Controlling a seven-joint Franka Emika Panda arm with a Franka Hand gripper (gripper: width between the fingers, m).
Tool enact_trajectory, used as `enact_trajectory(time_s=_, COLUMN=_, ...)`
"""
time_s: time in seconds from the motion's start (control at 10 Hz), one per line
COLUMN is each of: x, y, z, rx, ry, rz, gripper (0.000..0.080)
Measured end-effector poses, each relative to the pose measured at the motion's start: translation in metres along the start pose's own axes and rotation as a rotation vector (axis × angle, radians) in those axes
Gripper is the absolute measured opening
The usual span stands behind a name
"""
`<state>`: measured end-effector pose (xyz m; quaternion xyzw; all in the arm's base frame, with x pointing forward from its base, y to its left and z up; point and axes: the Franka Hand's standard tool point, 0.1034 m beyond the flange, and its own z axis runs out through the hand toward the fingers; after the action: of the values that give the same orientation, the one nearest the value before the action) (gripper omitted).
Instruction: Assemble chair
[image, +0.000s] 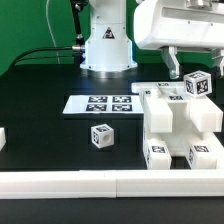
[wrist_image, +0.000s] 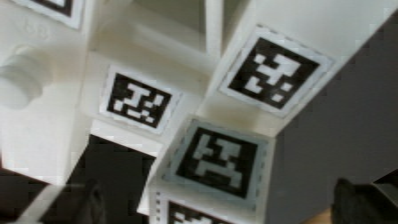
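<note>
Gripper (image: 186, 66) spread, holding nothing, just above the part-built chair (image: 180, 125), which stands on the counter (image: 40, 110) beside the marker board (image: 100, 103), toward the exterior view's right; loose block (image: 101, 135) near that board not yet fitted, so likely midway.

tabletop (image: 40, 110): black | marker board (image: 100, 103): flat, centre | small tagged cube (image: 101, 136): just in front of it, apart | chair (image: 180, 125): white blocks at the exterior view's right, tagged block (image: 197, 85) on top | gripper (image: 190, 66): over that block, jaws spread | rail (image: 100, 182): along front edge
</note>
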<state>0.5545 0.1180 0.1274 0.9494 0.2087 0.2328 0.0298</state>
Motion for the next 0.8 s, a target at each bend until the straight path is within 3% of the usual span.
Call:
enact_trajectory(time_s=0.2, x=0.001, y=0.009, z=-0.003, rx=0.004, ry=-0.056, rz=0.052, gripper=0.0647)
enact_trajectory(time_s=0.3, x=0.009, y=0.017, z=-0.008, rx=0.008, ry=-0.085, rz=0.081, gripper=0.0649)
enact_trajectory(time_s=0.5, x=0.015, y=0.027, z=-0.014, rx=0.028, ry=-0.125, rz=0.277, gripper=0.0649)
enact_trajectory(time_s=0.6, x=0.017, y=0.028, z=-0.017, rx=0.044, ry=-0.135, rz=0.359, gripper=0.0649)
enact_trajectory(time_s=0.8, x=0.016, y=0.028, z=-0.015, rx=0.043, ry=-0.136, rz=0.358, gripper=0.0649)
